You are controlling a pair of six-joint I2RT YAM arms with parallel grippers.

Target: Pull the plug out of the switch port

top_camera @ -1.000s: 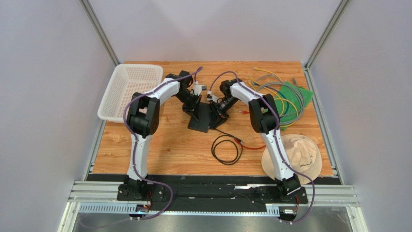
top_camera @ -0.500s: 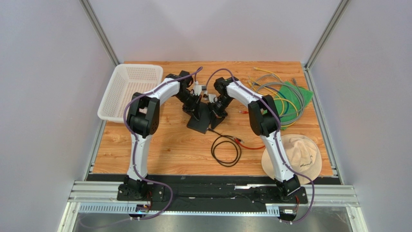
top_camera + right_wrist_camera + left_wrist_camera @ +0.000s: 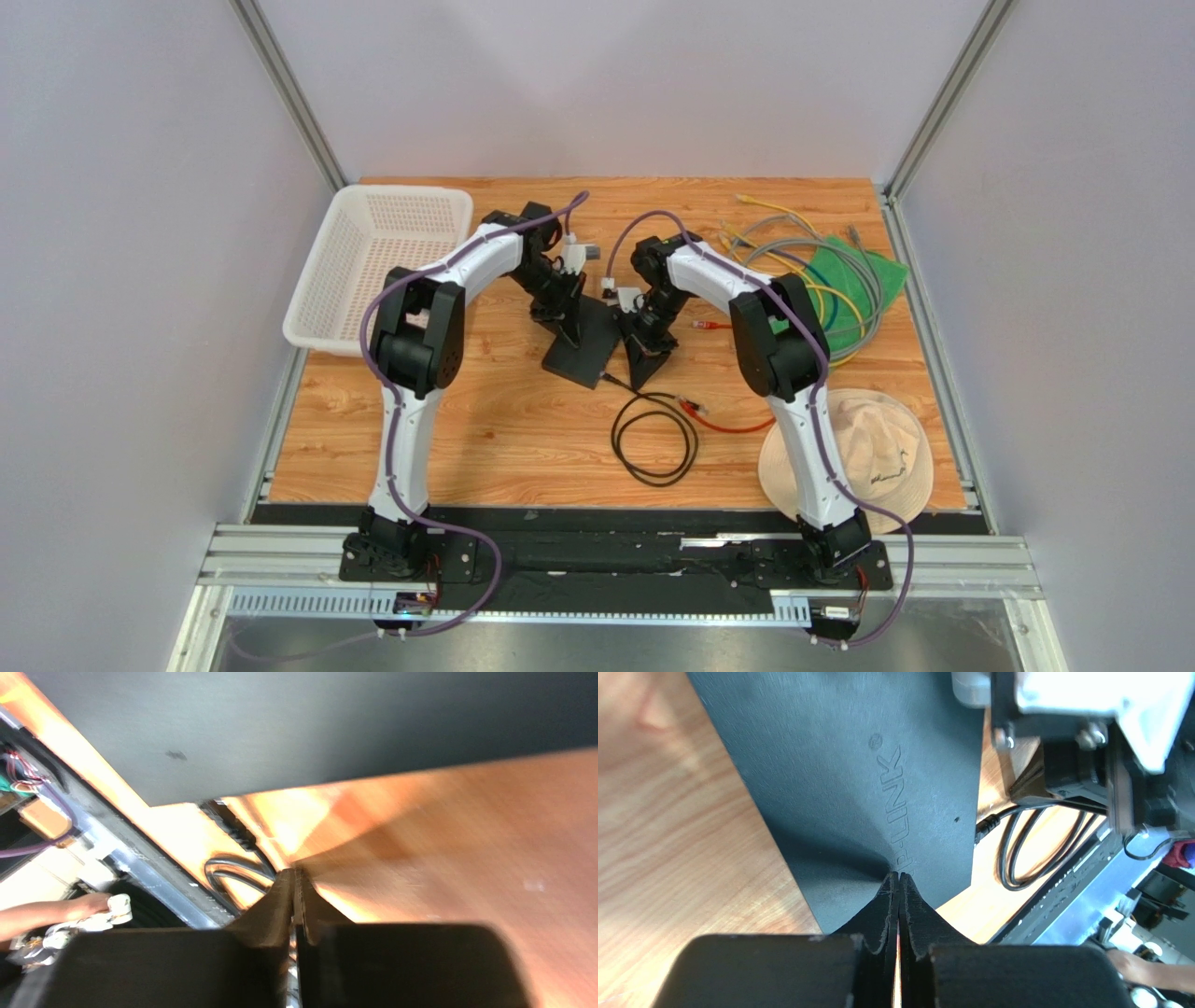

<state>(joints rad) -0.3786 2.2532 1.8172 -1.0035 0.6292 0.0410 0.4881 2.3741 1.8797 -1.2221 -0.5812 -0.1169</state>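
Note:
The switch (image 3: 579, 350) is a flat black box lying mid-table; it also fills the left wrist view (image 3: 843, 777) and the top of the right wrist view (image 3: 316, 728). A black plug (image 3: 983, 827) sits at its near edge, also in the right wrist view (image 3: 228, 822), and its black cable (image 3: 655, 437) coils toward me. My left gripper (image 3: 899, 876) is shut and empty, tips resting on the switch's top. My right gripper (image 3: 293, 873) is shut and empty, over bare wood just right of the switch, close to the plug; it also shows in the top view (image 3: 651, 359).
A white basket (image 3: 376, 262) stands at the back left. A bundle of loose cables (image 3: 786, 252) lies on a green cloth (image 3: 853, 301) at the back right. A beige hat (image 3: 859, 455) sits front right. A red cable (image 3: 723, 420) lies beside the black coil.
My right gripper has moved toward the near side, down along the switch's right edge toward the plug. My left gripper has stayed put, and the switch has turned slightly.

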